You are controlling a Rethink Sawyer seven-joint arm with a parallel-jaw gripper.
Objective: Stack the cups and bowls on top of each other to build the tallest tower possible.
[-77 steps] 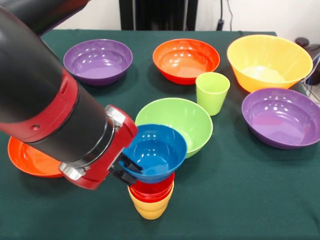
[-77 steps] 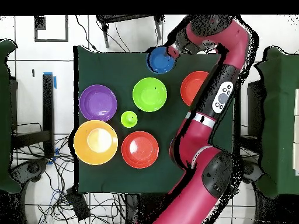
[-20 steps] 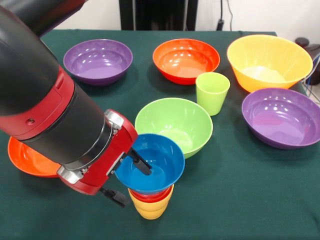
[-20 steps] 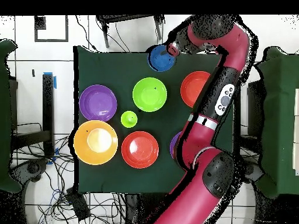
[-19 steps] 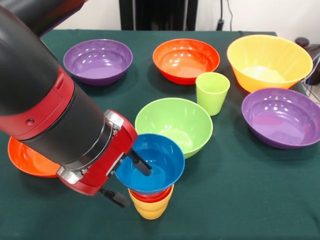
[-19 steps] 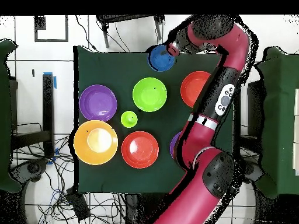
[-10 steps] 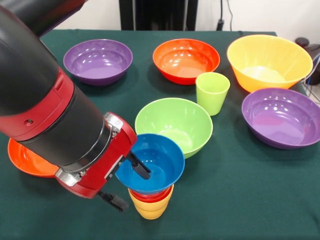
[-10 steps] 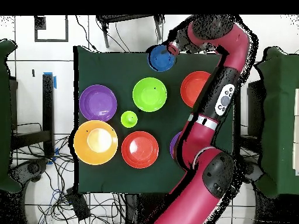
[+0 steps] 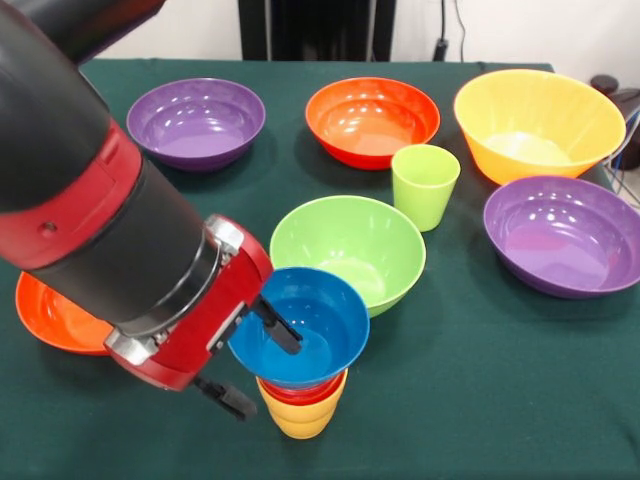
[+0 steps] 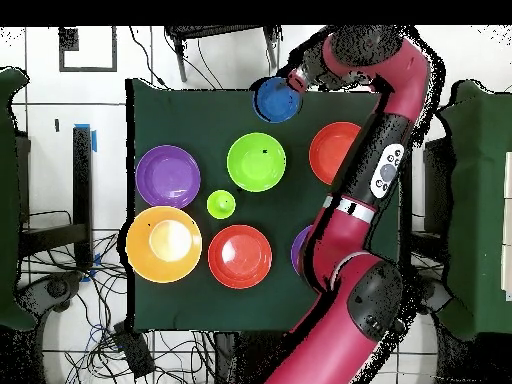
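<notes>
Bright overhead light is glaring off the glossy bowls [image 9: 540,125], casting soft shadows; everything is staying sharp.

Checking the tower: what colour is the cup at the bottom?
Yellow, clearest in the front view.

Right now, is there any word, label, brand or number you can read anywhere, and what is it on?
None can be read.
The arm carries a small grey panel with round buttons; any marking on it is too small to read.
The blue bowl, the other bowls and cups, and the green table cover show no print.
</notes>
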